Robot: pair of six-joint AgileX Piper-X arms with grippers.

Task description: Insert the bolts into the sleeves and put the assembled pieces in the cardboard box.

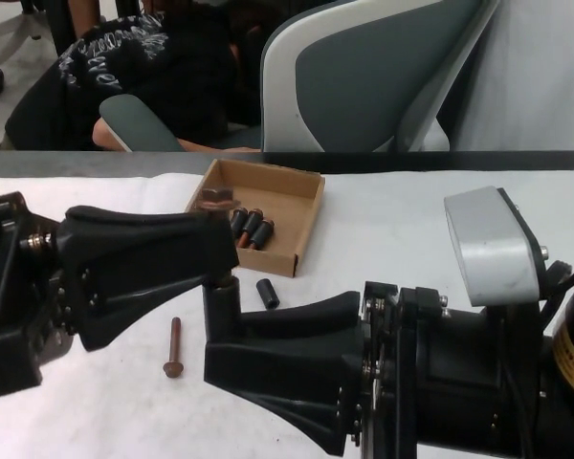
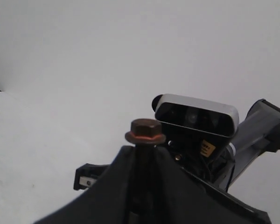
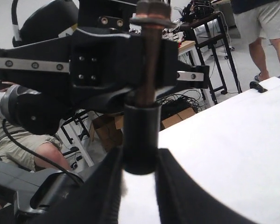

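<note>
My left gripper (image 1: 218, 241) (image 2: 142, 156) is shut on a rusty brown bolt (image 1: 215, 200) (image 2: 145, 131) (image 3: 148, 56), held upright with its hex head on top. Directly below it, my right gripper (image 1: 220, 330) (image 3: 140, 161) is shut on a black sleeve (image 1: 222, 295) (image 3: 140, 135). The bolt's shank runs down into the top of the sleeve. The cardboard box (image 1: 297, 187) lies just beyond, holding several assembled pieces (image 1: 250, 228). On the white bench lie one loose sleeve (image 1: 268, 293) and one loose bolt (image 1: 174, 348).
The bench's far edge (image 1: 364, 161) runs behind the box, with a grey chair (image 1: 373, 76) and a seated person past it. White bench surface spreads to the right of the box (image 1: 392, 229).
</note>
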